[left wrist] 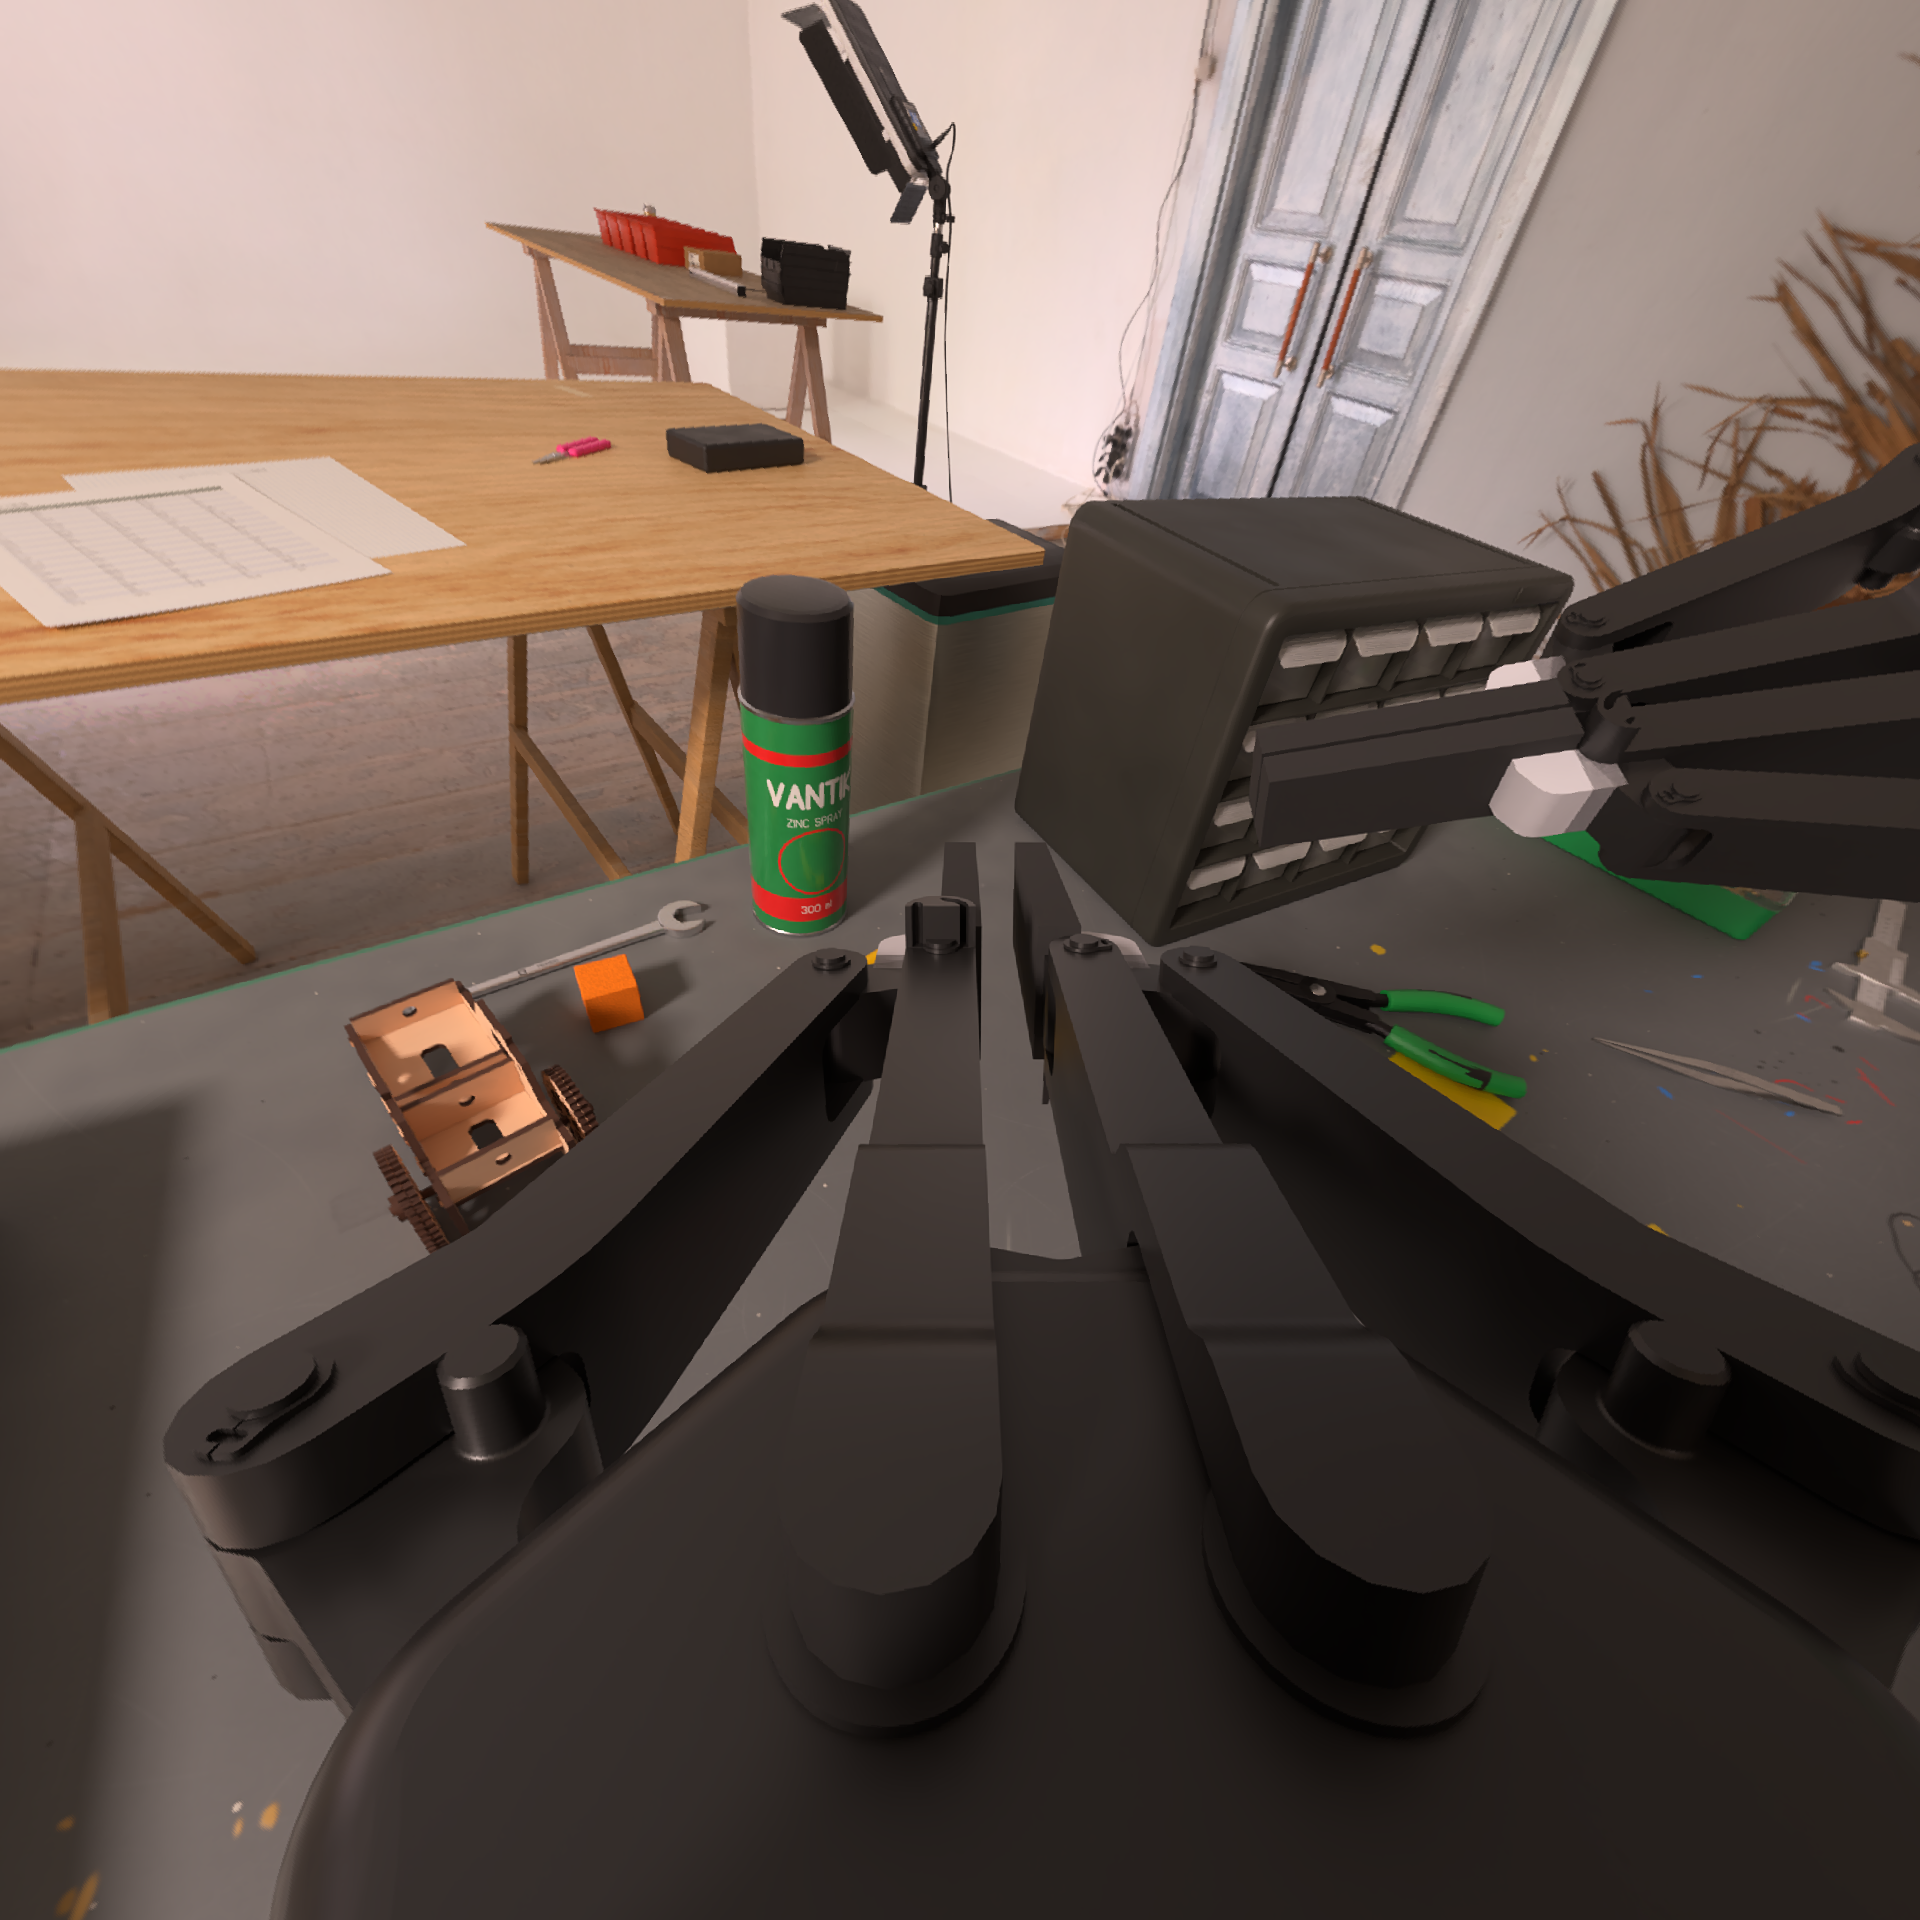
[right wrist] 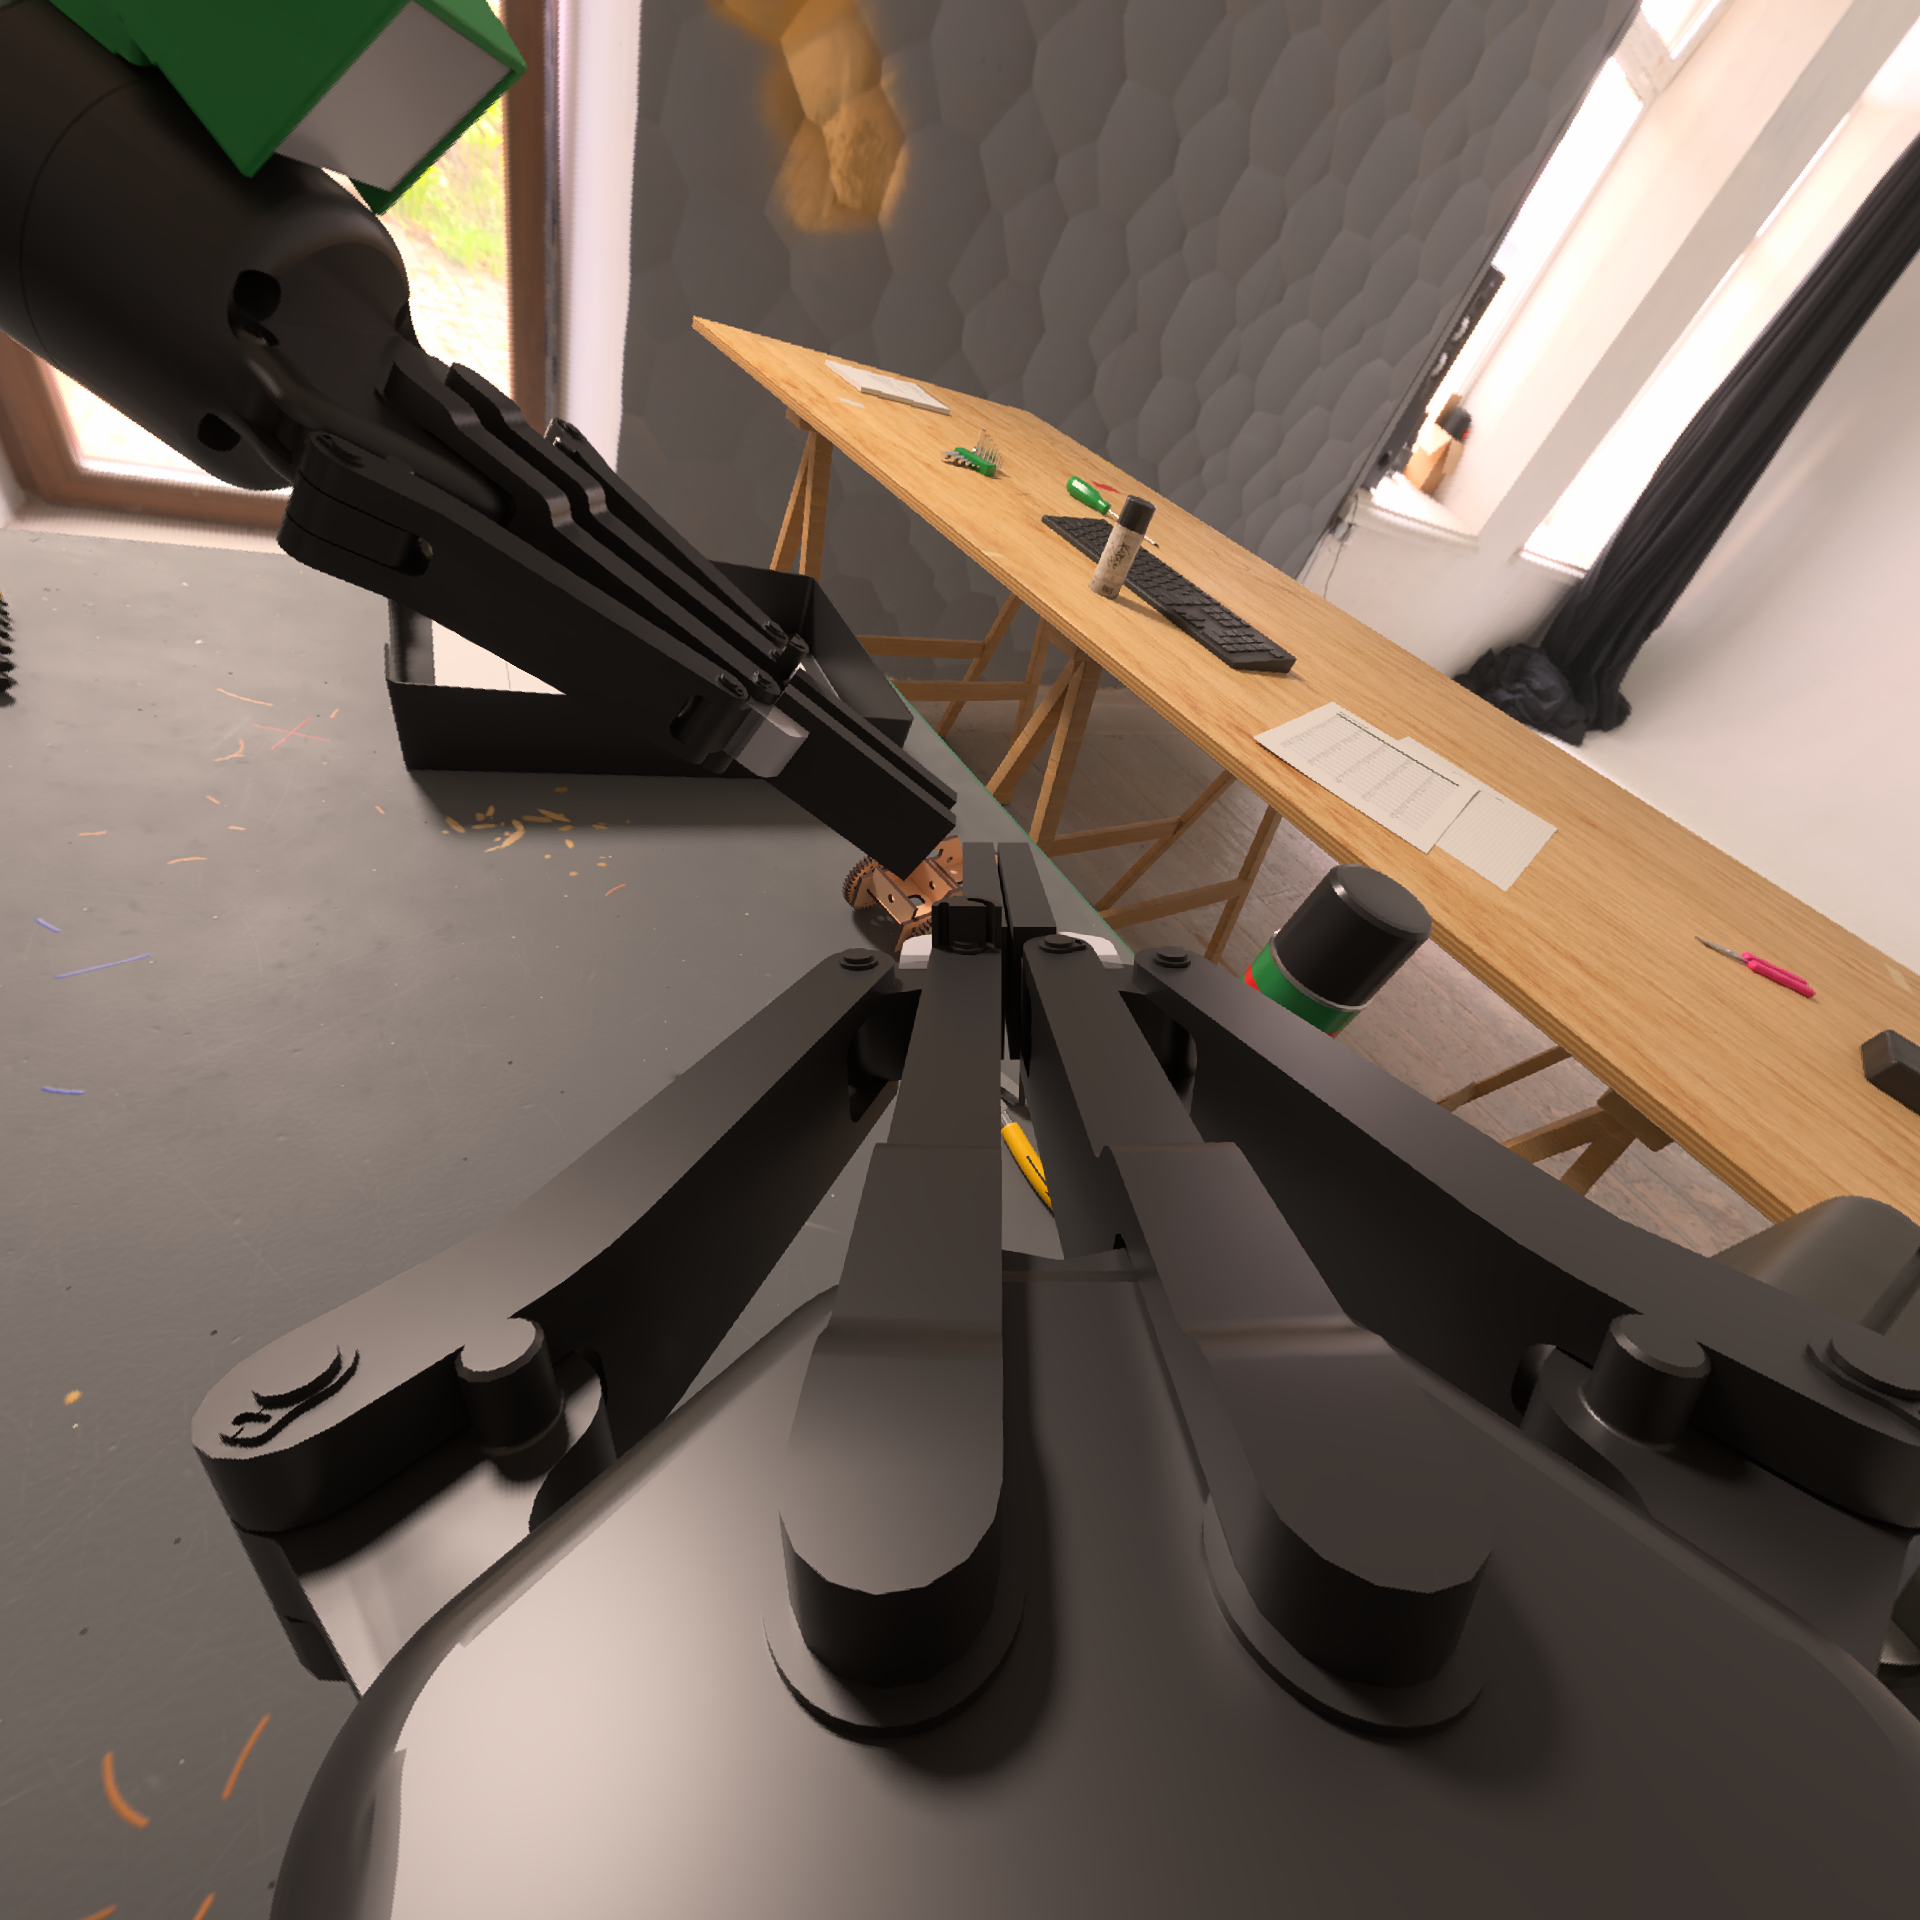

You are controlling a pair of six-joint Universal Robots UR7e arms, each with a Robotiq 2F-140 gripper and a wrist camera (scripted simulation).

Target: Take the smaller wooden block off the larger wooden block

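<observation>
Containers: a dark drawer cabinet (left wrist: 1143,707) sits tilted on the counter (left wrist: 208,1195), its front a grid of small pale-faced drawers. All the drawers seen are pushed in and their contents are hidden. The right wrist view shows a black open-topped bin (right wrist: 499,727) at the counter's far edge, with its inside mostly screened by the left arm. A green spray can (left wrist: 795,758) with a black cap stands upright near that edge.

Task's thing: only one block can be made out, an orange block (left wrist: 608,992), lying alone and flat on the counter. It is not stacked on anything, and no larger block can be identified. It sits just beside the shaft of a wrench (left wrist: 592,951) and near a wooden geared model cart (left wrist: 468,1101).

Jaws: the left gripper (left wrist: 995,883) has its jaws drawn together with only a sliver between the fingers and nothing held. The orange block lies off to its left, well apart from the tips. The right gripper (right wrist: 1003,883) is likewise closed and empty. In the left view it reaches in from the right, in front of the cabinet face.

Edges and room: the counter's green-trimmed edge runs just behind the can and wrench. Bare grey surface lies left of the cart. To the right, green-handled pliers (left wrist: 1392,1029) and tweezers (left wrist: 1714,1081) lie flat.
</observation>
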